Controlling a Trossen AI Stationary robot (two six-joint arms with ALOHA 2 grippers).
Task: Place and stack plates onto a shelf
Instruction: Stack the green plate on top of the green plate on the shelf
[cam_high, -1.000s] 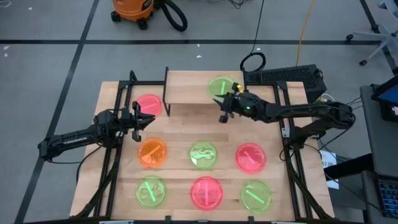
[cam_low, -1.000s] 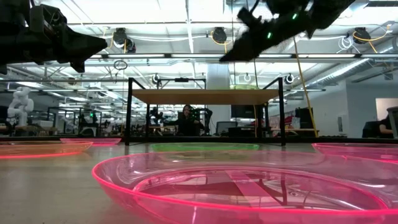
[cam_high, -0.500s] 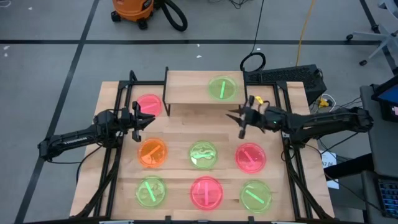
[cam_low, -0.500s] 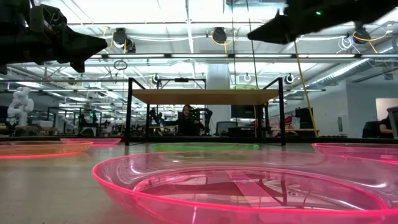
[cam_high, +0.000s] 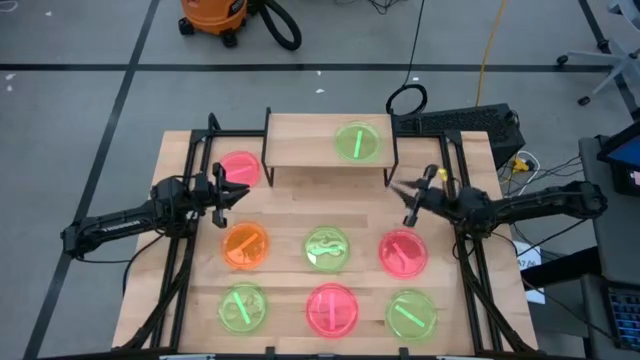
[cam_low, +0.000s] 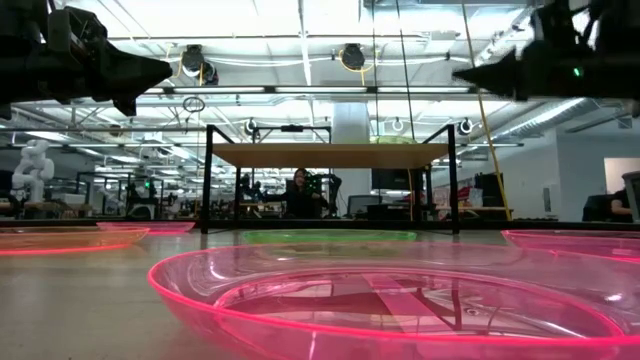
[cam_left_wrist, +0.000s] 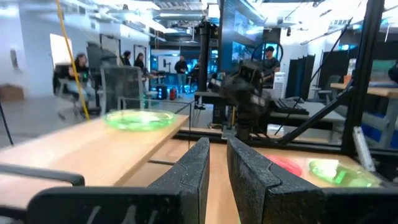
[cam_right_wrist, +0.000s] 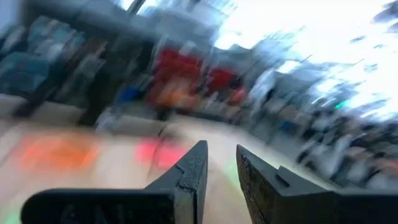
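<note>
The shelf (cam_high: 310, 142) is a light-wood board on black legs at the table's far middle. One green plate (cam_high: 358, 141) lies flat on its right half, also seen in the left wrist view (cam_left_wrist: 140, 118). A pink plate (cam_high: 240, 167) lies on the table left of the shelf. Several more plates lie flat in two rows nearer, among them orange (cam_high: 245, 245), green (cam_high: 327, 248) and pink (cam_high: 403, 252). My right gripper (cam_high: 402, 200) (cam_right_wrist: 221, 148) hangs right of the shelf's front, narrowly open and empty. My left gripper (cam_high: 238, 192) (cam_left_wrist: 217, 142) hovers near the pink plate, narrowly open and empty.
Black frame rails (cam_high: 190, 200) run along the table's left and right sides. The near row holds green (cam_high: 243, 308), pink (cam_high: 332, 309) and green (cam_high: 411, 314) plates. Bare wood lies between the shelf and the middle row. An orange vacuum (cam_high: 212, 14) stands on the floor beyond the table.
My right gripper has drawn back from the green plate on the shelf toward the table's right edge, sinking a little and tipping from a downward slant to about level. The green plate stays flat on the shelf. My left gripper has kept still.
</note>
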